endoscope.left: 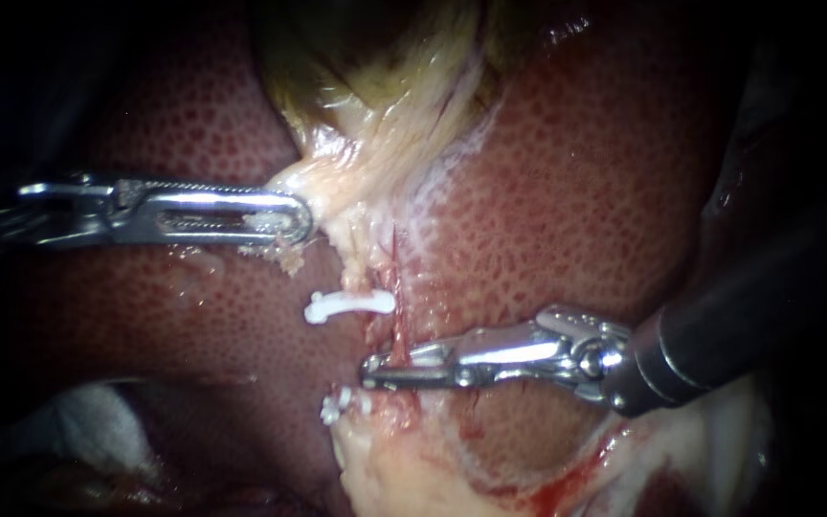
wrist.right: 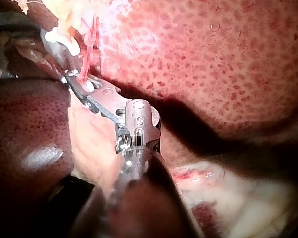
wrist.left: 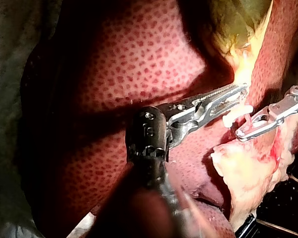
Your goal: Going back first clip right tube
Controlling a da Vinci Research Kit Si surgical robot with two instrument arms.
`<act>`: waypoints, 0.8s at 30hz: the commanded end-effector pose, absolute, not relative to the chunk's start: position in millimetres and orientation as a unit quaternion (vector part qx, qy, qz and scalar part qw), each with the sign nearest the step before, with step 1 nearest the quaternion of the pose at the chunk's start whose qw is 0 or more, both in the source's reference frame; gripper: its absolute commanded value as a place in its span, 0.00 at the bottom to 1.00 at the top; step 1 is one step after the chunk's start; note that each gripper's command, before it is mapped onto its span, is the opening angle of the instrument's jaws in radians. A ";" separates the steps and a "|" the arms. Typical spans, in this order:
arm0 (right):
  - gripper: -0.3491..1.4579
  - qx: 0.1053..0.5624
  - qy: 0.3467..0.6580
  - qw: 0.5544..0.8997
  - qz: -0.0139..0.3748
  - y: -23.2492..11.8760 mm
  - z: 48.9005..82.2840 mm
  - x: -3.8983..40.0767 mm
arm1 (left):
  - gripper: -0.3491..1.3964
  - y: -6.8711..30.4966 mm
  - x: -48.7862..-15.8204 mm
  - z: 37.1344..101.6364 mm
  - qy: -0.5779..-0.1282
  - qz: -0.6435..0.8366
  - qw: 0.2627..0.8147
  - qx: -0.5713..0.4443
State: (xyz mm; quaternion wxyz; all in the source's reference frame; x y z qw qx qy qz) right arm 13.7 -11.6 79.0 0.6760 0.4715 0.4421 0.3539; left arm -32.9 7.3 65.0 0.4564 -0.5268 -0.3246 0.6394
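My left instrument (endoscope.left: 284, 218) comes in from the left with its jaws shut on pale gallbladder tissue (endoscope.left: 356, 163), holding it taut over the liver (endoscope.left: 576, 191). A thin red tube (endoscope.left: 396, 278) runs down from that tissue. One white clip (endoscope.left: 348, 306) lies across the strand just left of the tube, and a second white clip (endoscope.left: 337, 407) sits lower, by the pale fat. My right instrument (endoscope.left: 370, 371) reaches in from the right between the two clips. Its jaws show a narrow gap and lie across the red tube. In the left wrist view the right instrument (wrist.left: 243, 131) sits just beyond the left instrument (wrist.left: 238, 91).
Pale fatty tissue (endoscope.left: 404, 469) with fresh blood fills the lower middle. White gauze (endoscope.left: 88, 421) lies at the lower left. The dark shaft (endoscope.left: 720, 325) of my right instrument crosses the liver's right side. In the right wrist view the clip (wrist.right: 59, 38) and red tube (wrist.right: 93, 39) lie ahead of the jaws.
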 end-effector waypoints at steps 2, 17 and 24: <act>0.00 0.471 0.441 0.675 0.357 -11.6 79.0 13.7 | 0.00 7.3 -32.9 65.0 -0.325 0.639 0.456 -0.527; 0.45 0.427 0.477 0.684 0.350 -11.8 78.6 15.9 | 0.00 7.3 -32.9 65.1 -0.325 0.639 0.456 -0.527; 0.47 0.358 0.517 0.718 0.300 -10.8 79.2 16.4 | 0.00 7.2 -32.8 65.2 -0.324 0.640 0.456 -0.527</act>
